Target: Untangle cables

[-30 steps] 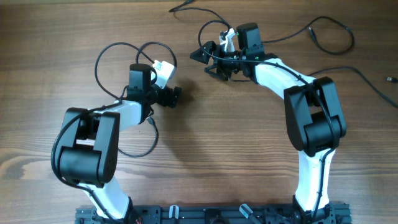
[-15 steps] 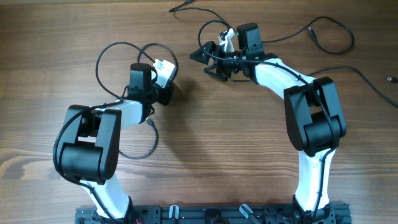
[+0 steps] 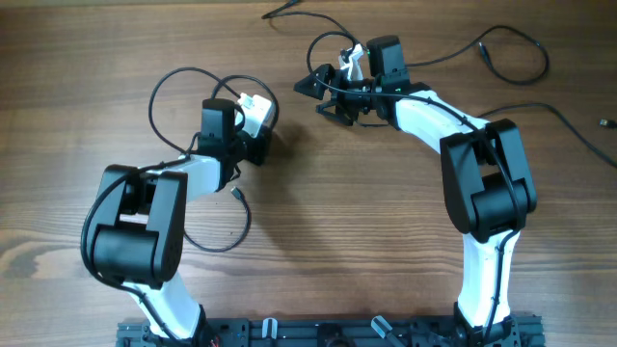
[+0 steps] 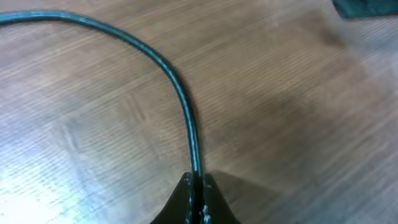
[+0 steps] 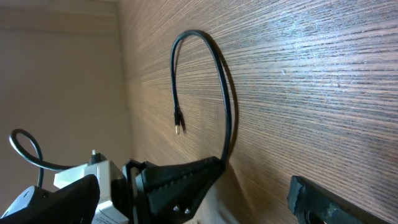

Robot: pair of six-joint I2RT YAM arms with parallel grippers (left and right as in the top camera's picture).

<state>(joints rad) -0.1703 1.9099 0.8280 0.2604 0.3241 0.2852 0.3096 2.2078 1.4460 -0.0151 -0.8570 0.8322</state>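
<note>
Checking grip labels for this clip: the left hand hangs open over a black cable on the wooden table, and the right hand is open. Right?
Not quite. The left wrist view shows the left hand shut on the black cable, pinching it. The right hand is open, as stated.

your overhead view is bright and evenly lit from above. the table (image 3: 77,87) shows its grain crisply, and the arms drop only soft, faint shadows, the broadest a dim patch between them. there is no glare and little bending at the edges.

your left wrist view sits close to the wood. a pale sheen washes the lower left and upper right, the cable (image 4: 180,99) is fairly sharp, the left gripper (image 4: 196,196) is a black silhouette, and the top right corner blurs.

your right wrist view is tilted. the wood glints at upper right, the cable loop (image 5: 219,81) is crisp, and the right gripper (image 5: 255,175), close to the lens, is dark and soft.
</note>
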